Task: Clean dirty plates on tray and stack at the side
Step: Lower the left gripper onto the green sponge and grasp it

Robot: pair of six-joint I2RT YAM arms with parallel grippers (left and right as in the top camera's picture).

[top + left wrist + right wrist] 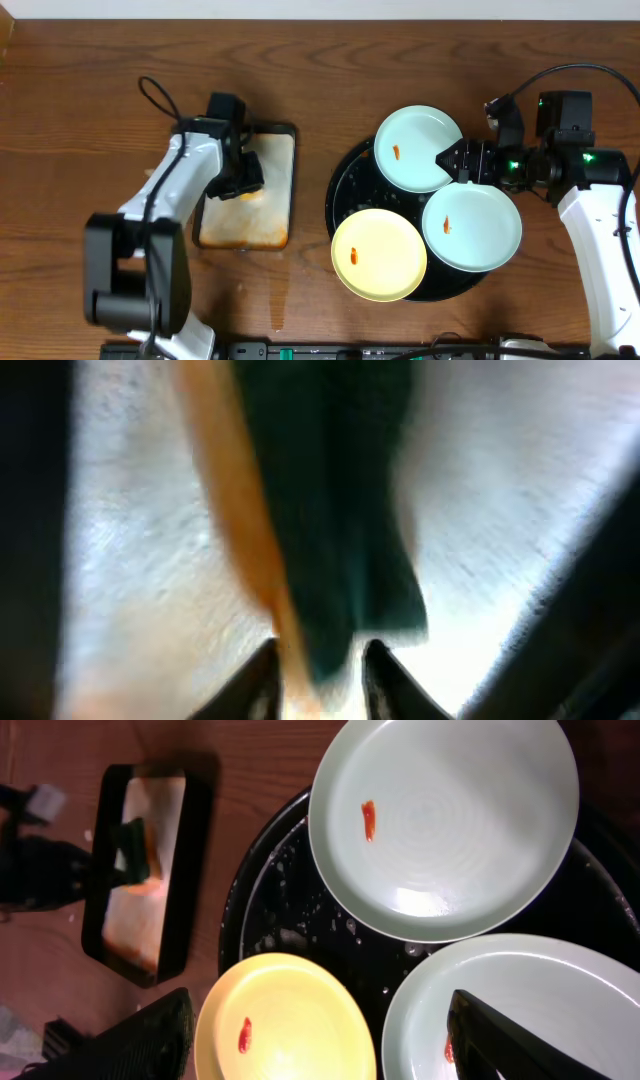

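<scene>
- Three orange-smeared plates lay on the black tray point(342, 190): far mint plate point(418, 148), near mint plate point(472, 228), yellow plate point(378, 255).
- The left gripper point(240, 184) was down in the metal pan point(293, 190), tips either side of the green sponge point(330, 510); blur hid whether it gripped.
- The right gripper point(452, 160) hovered wide open between the mint plates.
- Likely step: fetching the sponge; next, a firm hold, then a lift.
</scene>
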